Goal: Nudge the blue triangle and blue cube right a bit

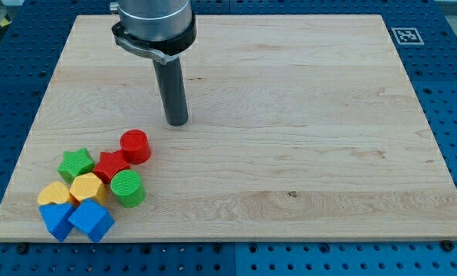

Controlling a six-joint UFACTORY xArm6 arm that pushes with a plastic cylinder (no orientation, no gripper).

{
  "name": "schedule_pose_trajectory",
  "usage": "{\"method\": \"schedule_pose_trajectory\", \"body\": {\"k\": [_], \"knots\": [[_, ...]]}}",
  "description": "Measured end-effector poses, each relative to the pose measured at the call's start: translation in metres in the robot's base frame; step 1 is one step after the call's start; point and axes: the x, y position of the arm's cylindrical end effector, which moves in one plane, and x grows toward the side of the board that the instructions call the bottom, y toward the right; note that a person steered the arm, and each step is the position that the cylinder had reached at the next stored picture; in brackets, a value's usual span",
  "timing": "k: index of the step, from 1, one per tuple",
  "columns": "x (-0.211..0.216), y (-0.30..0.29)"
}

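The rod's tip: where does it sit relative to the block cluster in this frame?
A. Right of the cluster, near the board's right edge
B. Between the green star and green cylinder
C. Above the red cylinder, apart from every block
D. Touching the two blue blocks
C: my tip stands toward the view's top from the red cylinder, bare board between them; the blue blocks lie far below at the cluster's bottom.

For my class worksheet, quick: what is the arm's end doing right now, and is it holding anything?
No pincer: my tip holds nothing.
It touches no block, standing toward the view's top and right of the red cylinder, far from the blue blocks.
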Motion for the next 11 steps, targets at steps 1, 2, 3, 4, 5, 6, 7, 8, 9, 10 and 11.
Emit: {"method": "schedule_pose_trajectory", "body": {"k": [1,2,3,4,5,6,7,8,9,10,11], "knots": [[-0.001,-0.002],[-0.005,-0.052],[-0.019,-0.144],[-0.018,-0.221],[-0.014,-0.222],[-0.001,-0.222],[0.057,-0.222],[0.100,-0.221],[0.168,-0.219],[0.168,-0.218],[0.169,-0.207]]}}
